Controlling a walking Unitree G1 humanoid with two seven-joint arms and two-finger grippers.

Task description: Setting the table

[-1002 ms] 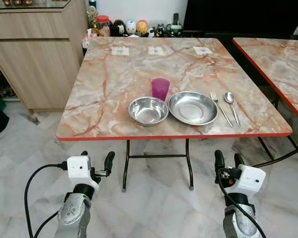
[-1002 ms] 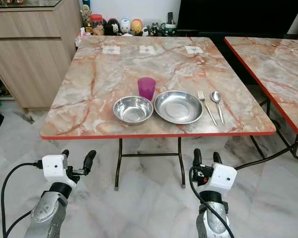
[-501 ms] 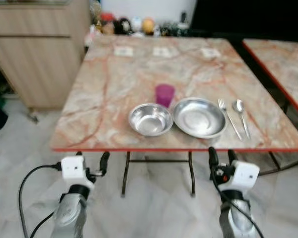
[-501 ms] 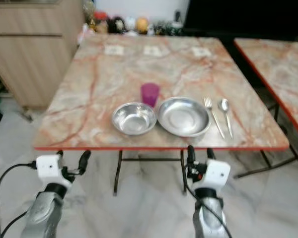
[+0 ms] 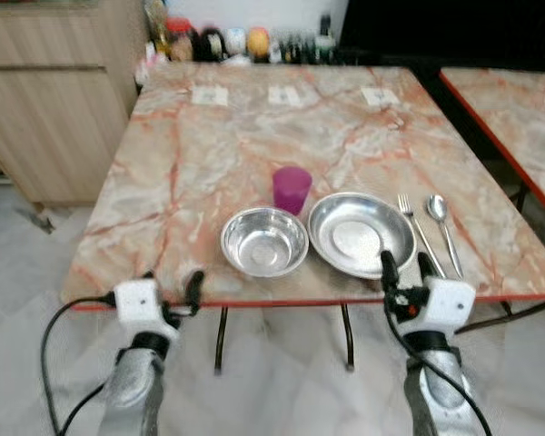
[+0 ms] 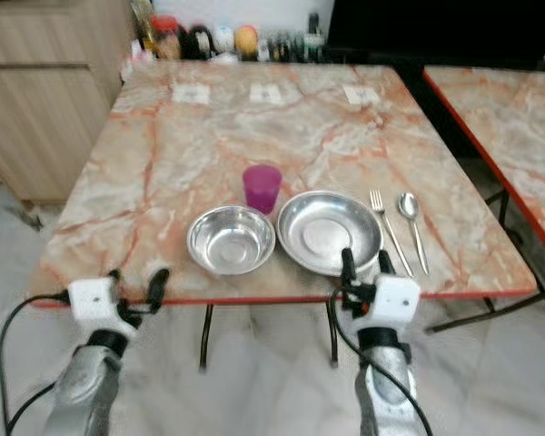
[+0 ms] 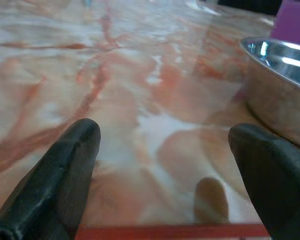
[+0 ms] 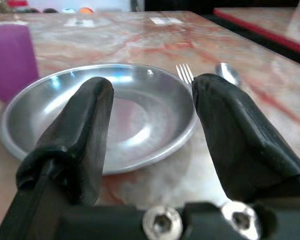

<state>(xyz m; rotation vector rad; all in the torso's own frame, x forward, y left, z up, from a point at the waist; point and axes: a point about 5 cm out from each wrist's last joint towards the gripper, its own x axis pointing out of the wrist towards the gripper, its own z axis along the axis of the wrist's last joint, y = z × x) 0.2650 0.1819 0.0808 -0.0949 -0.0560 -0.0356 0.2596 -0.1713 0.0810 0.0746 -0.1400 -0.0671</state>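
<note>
On the marble table [image 5: 236, 145] with a red rim stand a purple cup [image 5: 292, 189], a small steel bowl [image 5: 264, 242] and a wide steel plate [image 5: 361, 234] side by side. A fork [image 5: 420, 233] and a spoon [image 5: 443, 225] lie right of the plate. My left gripper [image 5: 172, 283] is open at the table's front edge, left of the bowl [image 7: 285, 100]. My right gripper [image 5: 402, 268] is open at the front edge, just before the plate [image 8: 97, 112], with the fork [image 8: 185, 73] and cup [image 8: 11, 60] beyond.
A wooden cabinet [image 5: 45, 100] stands to the left. Jars and figurines [image 5: 227, 43] line the table's far side, with three small cards [image 5: 286, 94] near them. A second marble table [image 5: 518, 118] stands to the right. Black cables trail from both wrists.
The camera has come closer to the table. Both grippers, which were over the floor short of the table, now reach its front edge.
</note>
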